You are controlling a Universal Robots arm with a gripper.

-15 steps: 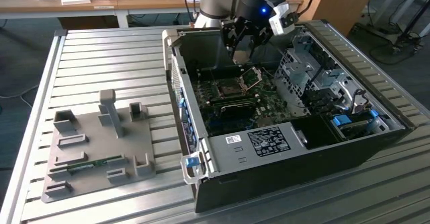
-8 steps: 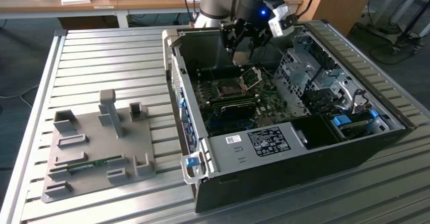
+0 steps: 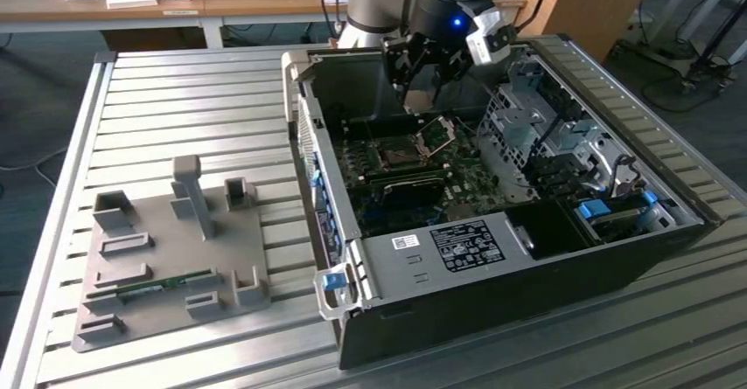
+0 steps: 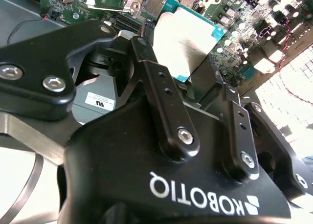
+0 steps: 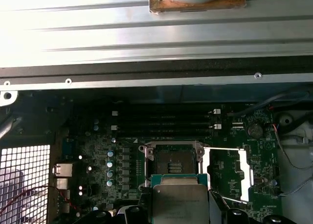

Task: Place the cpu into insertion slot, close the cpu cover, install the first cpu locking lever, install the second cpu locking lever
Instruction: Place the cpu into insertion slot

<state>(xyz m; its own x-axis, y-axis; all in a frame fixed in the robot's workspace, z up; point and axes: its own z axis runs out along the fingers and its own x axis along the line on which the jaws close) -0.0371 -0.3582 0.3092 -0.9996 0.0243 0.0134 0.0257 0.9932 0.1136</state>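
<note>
The cpu (image 5: 178, 200) is one flat square chip with a pale silvery-grey top and a thin teal rim. The tool (image 4: 178, 57) clamps it by its edges between two black fingers (image 4: 164, 101). It hangs over the motherboard (image 5: 98, 155) inside the open computer case (image 3: 502, 306), close to the single socket (image 5: 171, 161) but not seated in it. The socket lies bare, with its one cpu cover (image 5: 228, 171) swung open just beside it. Case walls ring the board, and the top is open

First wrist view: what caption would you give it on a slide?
The cpu hangs over the motherboard near the empty socket, with the cpu cover folded open alongside.
</note>
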